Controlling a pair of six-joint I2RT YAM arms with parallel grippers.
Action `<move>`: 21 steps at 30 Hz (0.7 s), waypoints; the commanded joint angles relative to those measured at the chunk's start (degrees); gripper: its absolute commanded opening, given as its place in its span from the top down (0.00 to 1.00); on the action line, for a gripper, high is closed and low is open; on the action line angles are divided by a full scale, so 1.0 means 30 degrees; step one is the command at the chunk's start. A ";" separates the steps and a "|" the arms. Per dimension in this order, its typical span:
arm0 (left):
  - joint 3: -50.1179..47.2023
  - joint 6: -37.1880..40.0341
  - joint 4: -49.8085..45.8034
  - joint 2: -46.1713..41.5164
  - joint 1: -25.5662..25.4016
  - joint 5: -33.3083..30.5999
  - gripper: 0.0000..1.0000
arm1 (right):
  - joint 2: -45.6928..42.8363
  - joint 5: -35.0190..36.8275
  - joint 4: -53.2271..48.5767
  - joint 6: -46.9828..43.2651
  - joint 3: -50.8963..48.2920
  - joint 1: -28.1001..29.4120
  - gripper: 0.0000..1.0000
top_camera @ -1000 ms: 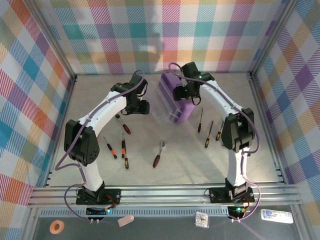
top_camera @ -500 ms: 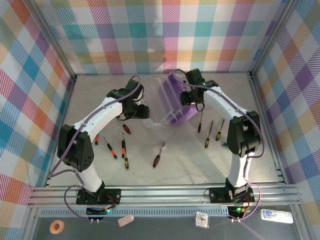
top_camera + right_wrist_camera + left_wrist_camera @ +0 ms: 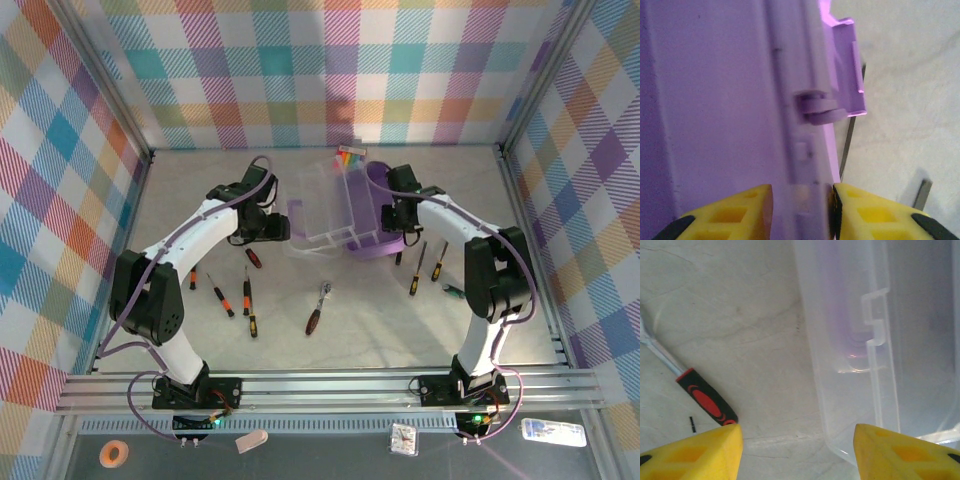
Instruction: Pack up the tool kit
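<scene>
The kit [image 3: 345,215] lies open at the back middle of the table, its purple base [image 3: 372,235] on the right and its clear lid [image 3: 318,212] folded out flat to the left. My right gripper [image 3: 802,197] is closed on the side wall of the base, one yellow finger against each face, just below the latch [image 3: 845,90]. My left gripper [image 3: 797,440] hangs about half open and holds nothing; the near corner of the lid lies well below its fingers. I judge that the opening step is nearly finished and no packing has begun, because all the tools I can see lie on the table. The next move calls for letting go of the base without shifting it, then bringing one arm down on a tool. The nearest one is the red-and-black tool [image 3: 707,402] just beside the lid. More screwdrivers [image 3: 247,305] lie on the left, a ratchet [image 3: 318,308] in the middle, and three screwdrivers [image 3: 418,268] on the right, near the base and under my right arm. A striped packet [image 3: 348,156] sits behind the kit. The wide lid may hinder my left arm.
</scene>
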 commanded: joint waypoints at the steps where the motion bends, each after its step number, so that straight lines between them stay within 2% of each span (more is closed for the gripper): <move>1: 0.0317 -0.0562 0.0770 0.0387 0.0081 0.0264 0.40 | -0.0651 -0.4086 -0.0015 0.1551 -0.1081 0.0941 0.64; 8: -0.0165 -0.1427 0.0576 -0.0295 0.0425 -0.0553 0.40 | -0.0726 -0.4038 0.0062 0.1127 -0.0996 0.0803 0.63; 12: -0.0633 -0.1838 0.0321 -0.1321 0.0649 -0.1623 0.39 | -0.0193 -0.5251 0.0037 0.0865 -0.0462 0.0766 0.61; 18: -0.1375 -0.1938 0.0247 -0.2981 0.0738 -0.1448 0.36 | -0.0082 -0.5660 -0.0067 0.0633 0.0291 0.0838 0.61; 21: -0.1630 -0.1814 0.0289 -0.3337 0.0794 -0.1083 0.33 | 0.0022 -0.5493 -0.0495 0.0765 0.0832 0.0912 0.57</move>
